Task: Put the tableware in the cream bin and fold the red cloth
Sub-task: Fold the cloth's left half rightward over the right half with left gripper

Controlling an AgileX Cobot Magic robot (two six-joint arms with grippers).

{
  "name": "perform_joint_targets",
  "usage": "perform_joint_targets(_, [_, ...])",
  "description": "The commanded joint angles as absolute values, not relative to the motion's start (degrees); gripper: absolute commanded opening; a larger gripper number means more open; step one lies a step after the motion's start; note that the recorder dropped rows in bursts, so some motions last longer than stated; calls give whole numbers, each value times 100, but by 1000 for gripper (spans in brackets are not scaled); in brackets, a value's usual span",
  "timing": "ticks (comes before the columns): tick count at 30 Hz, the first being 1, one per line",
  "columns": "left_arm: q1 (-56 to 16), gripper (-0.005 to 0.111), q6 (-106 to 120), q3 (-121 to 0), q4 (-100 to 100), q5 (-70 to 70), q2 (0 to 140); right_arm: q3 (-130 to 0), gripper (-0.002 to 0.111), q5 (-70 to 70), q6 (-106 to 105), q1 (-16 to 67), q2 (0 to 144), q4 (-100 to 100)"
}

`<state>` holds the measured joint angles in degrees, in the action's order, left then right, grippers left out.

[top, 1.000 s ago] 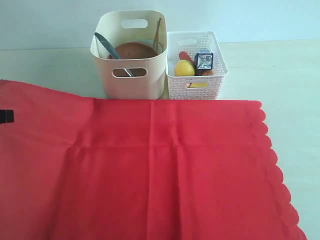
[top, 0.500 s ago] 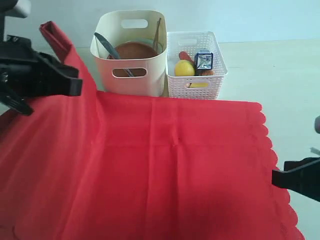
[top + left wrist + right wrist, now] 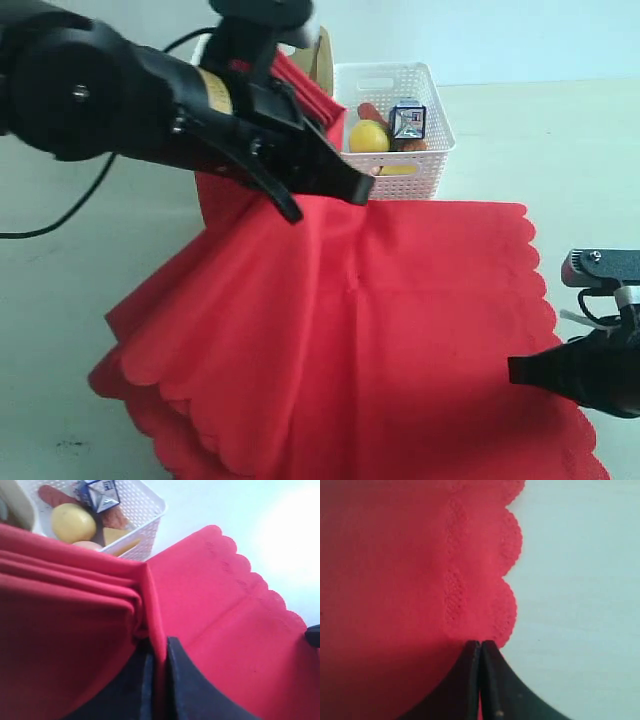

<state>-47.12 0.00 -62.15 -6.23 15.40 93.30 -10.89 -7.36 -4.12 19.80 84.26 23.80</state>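
Exterior view: left arm holds the red cloth (image 3: 400,330) up off the worktop (image 3: 560,140). Cloth's left half is draped toward centre, scalloped hem hanging near-left. The rest lies flat, just near of the white basket (image 3: 400,172). The left wrist view shows the left gripper (image 3: 159,652) clamped tight on bunched folds. Right wrist view: right gripper (image 3: 480,647) closed empty, pressing on the cloth's right scalloped edge.

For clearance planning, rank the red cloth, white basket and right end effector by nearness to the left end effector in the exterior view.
1. The red cloth: pinched in the left end effector.
2. The white basket: just behind it.
3. The right end effector: front right, at the scalloped edge.
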Motion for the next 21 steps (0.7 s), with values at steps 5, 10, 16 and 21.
perform_joint_targets(5, [-5194,10,-41,-7399,-682,1474,10580,-1127,0,-984,-434,2001,8377,2398])
perform_joint_targets(10, [-5378,33,-124,-7794,-708,1474,11039,-1127,0,-938,-447,2001,7820,2398])
perform_joint_targets(16, [-5596,60,-118,-8027,-685,1474,11284,-1066,0,-1002,-661,2001,6671,2398])
perform_joint_targets(21, [-5588,75,0,-8027,-620,1517,11278,-1066,0,-911,-799,2001,5591,2398])
